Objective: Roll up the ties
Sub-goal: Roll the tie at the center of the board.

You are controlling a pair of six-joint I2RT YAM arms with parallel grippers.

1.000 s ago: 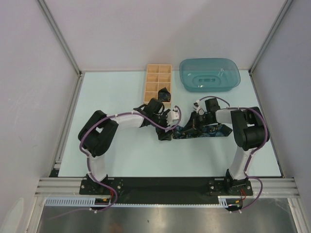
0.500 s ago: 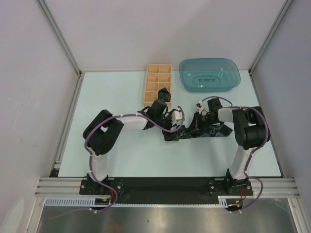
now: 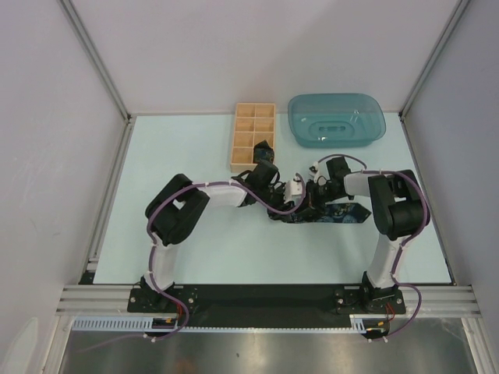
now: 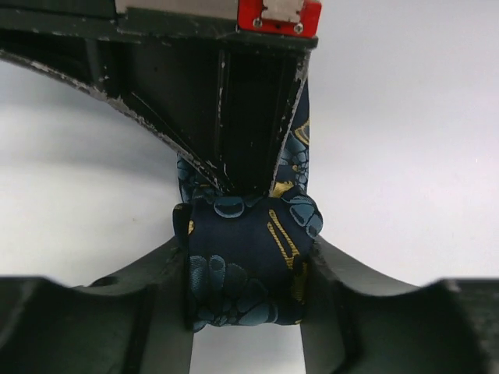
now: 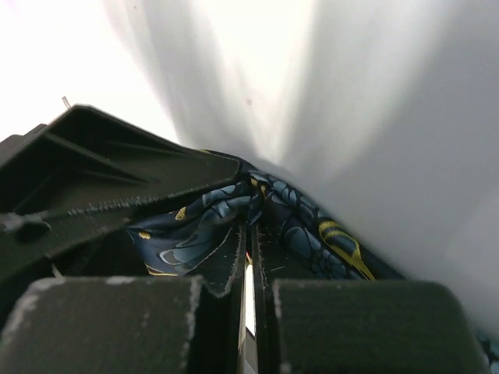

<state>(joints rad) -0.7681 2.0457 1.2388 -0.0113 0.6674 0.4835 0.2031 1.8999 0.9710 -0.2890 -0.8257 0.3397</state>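
Within 1 s the left hand [image 4: 245, 312] (clamped on the rolled end of the tie [image 4: 243, 245]) shifted rightward toward the right hand [image 5: 251, 261] — pinched shut on the tail; rolling advanced.

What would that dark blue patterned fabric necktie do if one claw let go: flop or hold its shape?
Probably flop: the dark blue patterned fabric necktie bunches into soft folds where the right gripper pinches it. The rolled part squeezed in the left gripper would likely loosen if released, since nothing visible fastens it.
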